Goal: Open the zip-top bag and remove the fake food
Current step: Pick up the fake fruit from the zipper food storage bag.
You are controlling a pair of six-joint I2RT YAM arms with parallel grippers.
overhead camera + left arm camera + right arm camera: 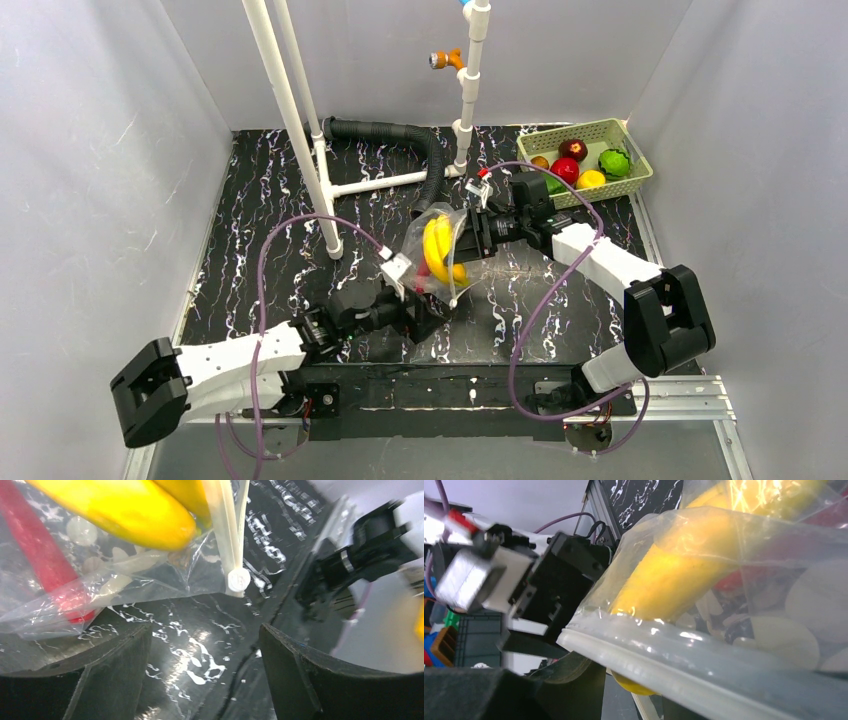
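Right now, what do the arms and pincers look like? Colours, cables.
Both match: left arm and right arm have white link shells and black joint housings. A purple cable loops along each. Left pincer and right pincer are black, with a small white block at each wrist.

At frame centre the zip-top bag point(443, 258) hangs above the black marbled counter point(260, 200), a yellow banana point(436, 242) inside. The right tool point(478, 232) holds its right edge; the left tool point(430, 308) sits just below-left. Upper right, a green basket point(570, 128) holds fake food point(566, 170).
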